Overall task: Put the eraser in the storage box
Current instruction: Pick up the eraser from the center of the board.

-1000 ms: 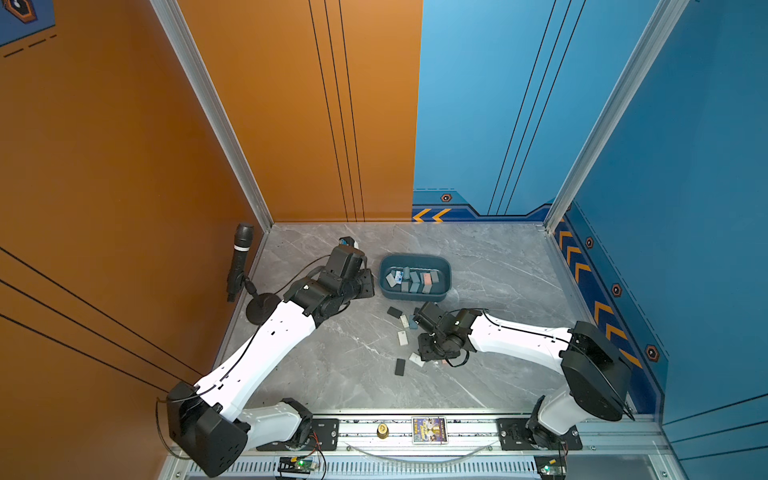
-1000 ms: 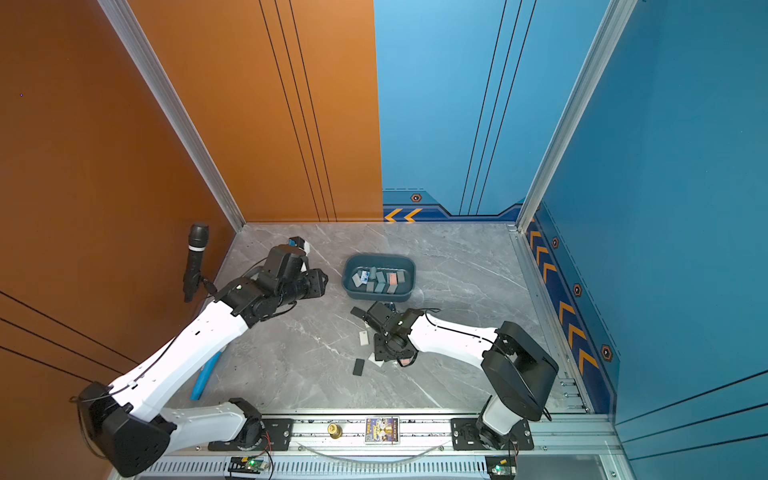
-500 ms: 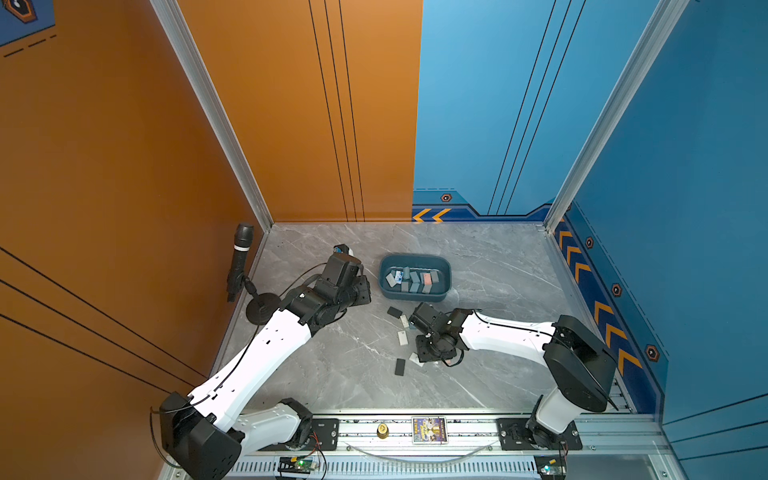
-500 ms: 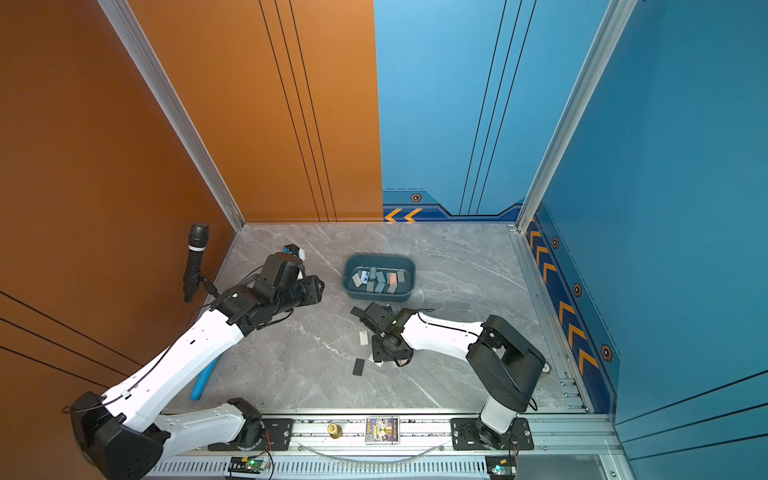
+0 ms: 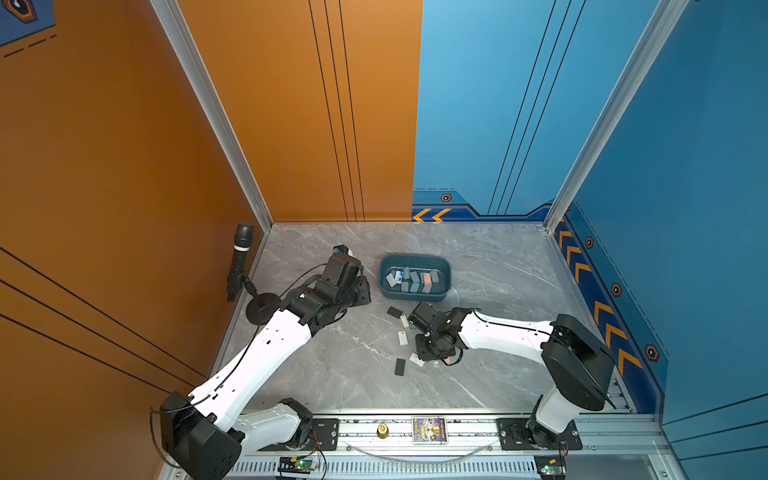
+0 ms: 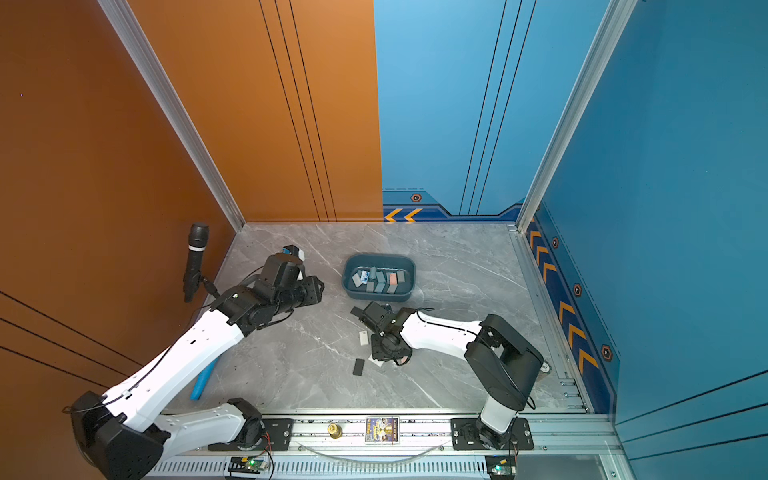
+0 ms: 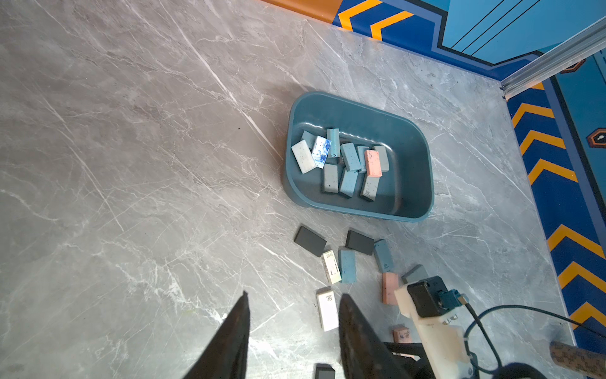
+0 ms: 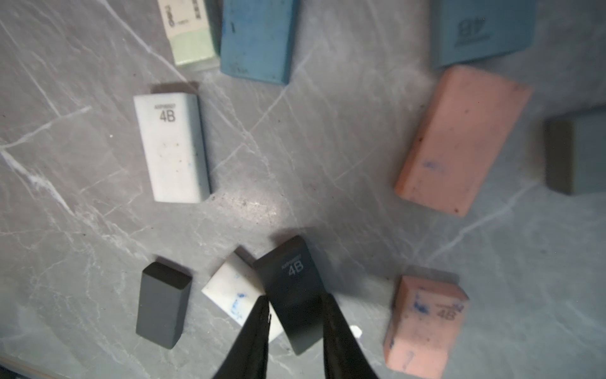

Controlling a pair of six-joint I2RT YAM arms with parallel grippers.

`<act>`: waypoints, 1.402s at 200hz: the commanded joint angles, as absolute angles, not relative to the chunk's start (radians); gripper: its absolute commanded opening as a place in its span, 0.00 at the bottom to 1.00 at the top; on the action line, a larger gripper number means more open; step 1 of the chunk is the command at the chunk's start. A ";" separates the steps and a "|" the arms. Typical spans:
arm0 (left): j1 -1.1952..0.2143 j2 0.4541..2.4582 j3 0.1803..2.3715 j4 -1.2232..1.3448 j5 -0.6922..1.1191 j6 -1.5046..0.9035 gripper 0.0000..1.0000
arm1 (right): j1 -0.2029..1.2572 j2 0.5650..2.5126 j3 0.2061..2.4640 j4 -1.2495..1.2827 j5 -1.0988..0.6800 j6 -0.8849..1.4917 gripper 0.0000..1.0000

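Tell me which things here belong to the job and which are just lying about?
Job: storage box, black 4B eraser in the right gripper, loose erasers.
Lying about: microphone, blue tube, picture card.

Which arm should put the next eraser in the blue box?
Right: the right hand grips the black eraser, close to the storage box; the left hand hangs open and empty.
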State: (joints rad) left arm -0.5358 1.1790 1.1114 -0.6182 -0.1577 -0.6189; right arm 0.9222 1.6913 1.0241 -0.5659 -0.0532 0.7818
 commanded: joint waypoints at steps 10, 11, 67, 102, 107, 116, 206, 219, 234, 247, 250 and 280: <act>-0.528 1.163 1.095 -0.624 -0.166 -0.626 0.45 | 0.914 1.713 1.040 -0.574 -0.047 0.779 0.28; -0.528 1.163 1.095 -0.624 -0.167 -0.626 0.45 | 0.914 1.713 1.040 -0.574 -0.048 0.778 0.28; -0.524 1.166 1.093 -0.624 -0.163 -0.623 0.45 | 0.914 1.737 1.041 -0.569 -0.052 0.781 0.34; -0.523 1.166 1.089 -0.628 -0.162 -0.625 0.46 | 0.914 1.756 1.040 -0.571 -0.050 0.786 0.37; -0.523 1.164 1.089 -0.629 -0.161 -0.626 0.46 | 0.913 1.758 1.040 -0.571 -0.050 0.788 0.37; -0.523 1.163 1.088 -0.630 -0.161 -0.624 0.46 | 0.914 1.758 1.038 -0.572 -0.047 0.790 0.37; -0.518 1.149 1.081 -0.631 -0.165 -0.627 0.46 | 0.891 1.692 1.025 -0.593 -0.013 0.797 0.23; -0.518 1.147 1.081 -0.632 -0.163 -0.629 0.46 | 0.888 1.685 1.025 -0.598 -0.009 0.796 0.22; -0.518 1.146 1.079 -0.631 -0.166 -0.630 0.46 | 0.887 1.672 1.026 -0.604 -0.005 0.796 0.20; -0.518 1.144 1.078 -0.631 -0.165 -0.631 0.46 | 0.884 1.662 1.031 -0.611 -0.003 0.795 0.18; -0.517 1.144 1.077 -0.632 -0.165 -0.632 0.46 | 0.883 1.660 1.032 -0.612 -0.001 0.795 0.17; -0.516 1.143 1.074 -0.631 -0.165 -0.633 0.46 | 0.877 1.641 1.053 -0.632 0.006 0.786 0.08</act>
